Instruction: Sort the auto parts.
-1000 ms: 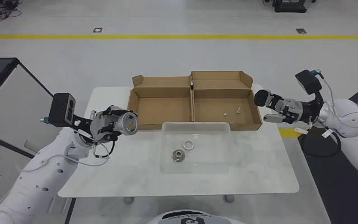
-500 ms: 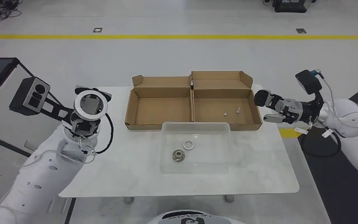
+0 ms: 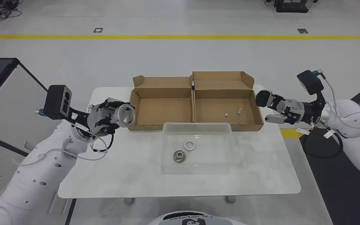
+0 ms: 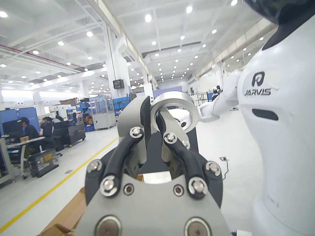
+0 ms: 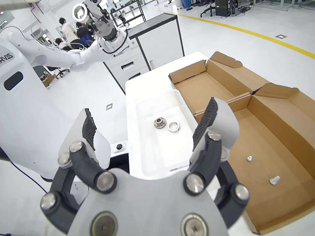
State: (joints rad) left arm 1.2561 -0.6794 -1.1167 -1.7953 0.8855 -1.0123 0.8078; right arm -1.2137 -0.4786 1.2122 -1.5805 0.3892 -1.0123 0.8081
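My left gripper (image 3: 120,116) hangs just off the left box's (image 3: 160,111) outer left wall, shut on the wall of a large silver ring (image 3: 127,115). In the left wrist view the fingers (image 4: 147,116) pinch the ring (image 4: 189,104) and hold it up in the air. My right gripper (image 3: 263,99) is open at the right box's (image 3: 216,107) right end, nothing between its fingers (image 5: 211,119). A clear tray (image 3: 197,127) holds a flanged hub (image 3: 179,156) and a small ring (image 3: 190,145). Two bolts (image 3: 238,111) lie in the right box.
The two open cardboard boxes stand side by side behind the tray, their lids folded back. A cabinet (image 5: 157,42) stands off the table's left end. Bare white tabletop (image 3: 264,163) lies to the right of the tray and along the front edge.
The left arm swung up and to the left with the ring, then came back down and now holds it beside the left box. The right arm has not moved.
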